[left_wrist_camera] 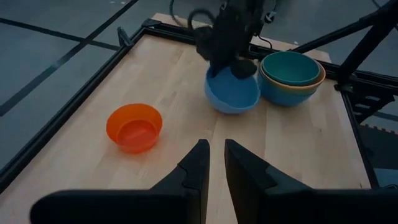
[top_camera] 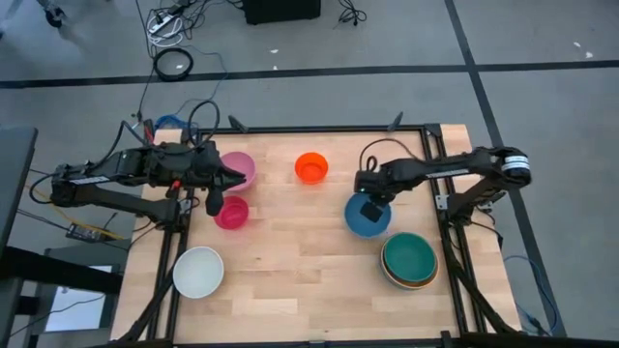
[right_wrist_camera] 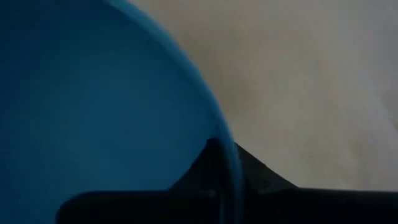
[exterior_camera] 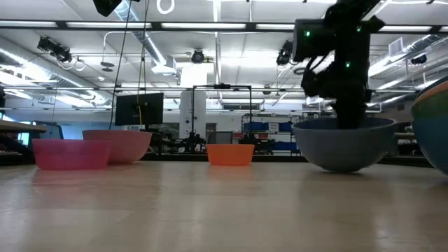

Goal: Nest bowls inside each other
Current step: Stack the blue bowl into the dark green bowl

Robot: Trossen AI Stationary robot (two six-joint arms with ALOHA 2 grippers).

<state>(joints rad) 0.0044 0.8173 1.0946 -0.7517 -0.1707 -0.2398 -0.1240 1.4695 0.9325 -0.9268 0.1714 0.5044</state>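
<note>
A blue bowl (top_camera: 368,217) (exterior_camera: 343,143) stands right of the table's middle, and my right gripper (top_camera: 370,205) (right_wrist_camera: 227,155) reaches down into it, shut on its rim. Next to it, nearer the front right, a teal bowl (top_camera: 410,254) sits nested in a yellow-orange bowl (left_wrist_camera: 292,84). An orange bowl (top_camera: 311,167) stands at the far middle. At the far left are a pink bowl (top_camera: 242,166) and a magenta bowl (top_camera: 232,213), and a white bowl (top_camera: 198,272) is at the near left. My left gripper (left_wrist_camera: 213,152) hovers above the pink bowl with a narrow gap, holding nothing. My right gripper has the blue bowl's rim (right_wrist_camera: 217,134) between its two fingers, one finger (right_wrist_camera: 202,165) inside the bowl and the other (right_wrist_camera: 264,177) outside the wall. The fingers come from above, pointing steeply down. In the low view the bowl's underside rests on the table.
A black frame (top_camera: 435,155) runs along the table's far and side edges. Bare wood lies in the middle and along the near edge between the white bowl and the teal stack.
</note>
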